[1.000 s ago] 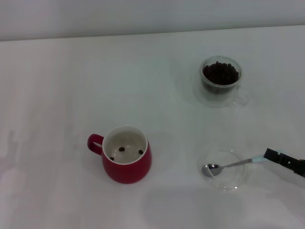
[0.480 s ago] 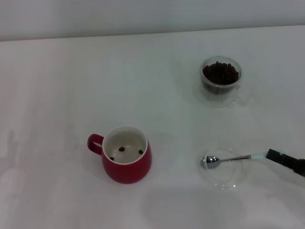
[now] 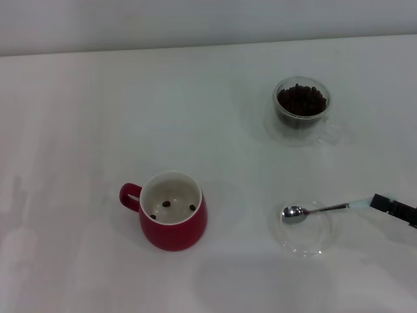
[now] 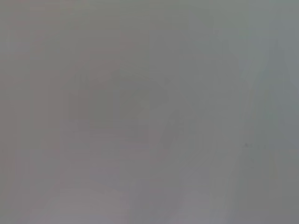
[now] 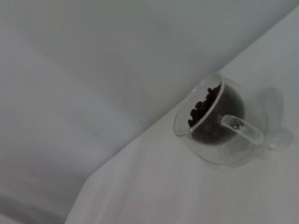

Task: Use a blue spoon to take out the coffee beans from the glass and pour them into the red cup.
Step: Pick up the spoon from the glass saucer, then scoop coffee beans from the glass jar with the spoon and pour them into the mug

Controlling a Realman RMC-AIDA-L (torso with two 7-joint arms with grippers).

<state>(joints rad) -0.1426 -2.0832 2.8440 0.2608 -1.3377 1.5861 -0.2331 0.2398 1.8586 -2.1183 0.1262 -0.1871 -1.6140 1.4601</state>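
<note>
Head view: the right gripper reaches in low from the right edge of the white table, only its dark tip showing, fingers clamped on the pale end of the blue spoon. The spoon lies almost level, its handle running from the gripper toward the red cup, its shiny bowl empty and poised over a shallow clear dish that sits to the right of the cup. Whether the bowl touches the dish cannot be told from here. The red cup stands upright, loop handle pointing left, with three coffee beans on its white floor. The glass stands well beyond the dish, farther from the robot than the cup, heaped with dark beans; its clear handle points right. The right wrist view shows the same glass at the table's far edge, near the wall. The left gripper appears in no view; its wrist camera shows only a grey blur.
</note>
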